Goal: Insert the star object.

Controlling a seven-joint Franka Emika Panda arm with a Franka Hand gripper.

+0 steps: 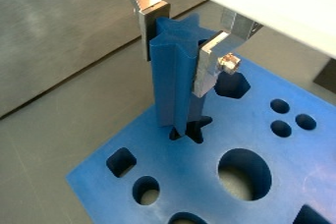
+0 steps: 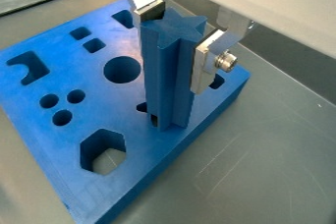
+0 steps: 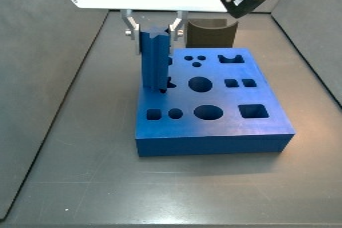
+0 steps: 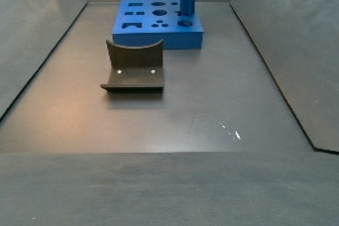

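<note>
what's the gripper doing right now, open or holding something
Gripper: shut on the star object, held upright with its lower end at the blue block's star hole, not in it.

Star object, tall blue ridged peg, upright, foot at block's star hole, not in it

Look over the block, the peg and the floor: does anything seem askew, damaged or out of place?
Nothing stands out. The star object stands upright at its hole in the blue block, not in it, held by the gripper.
</note>
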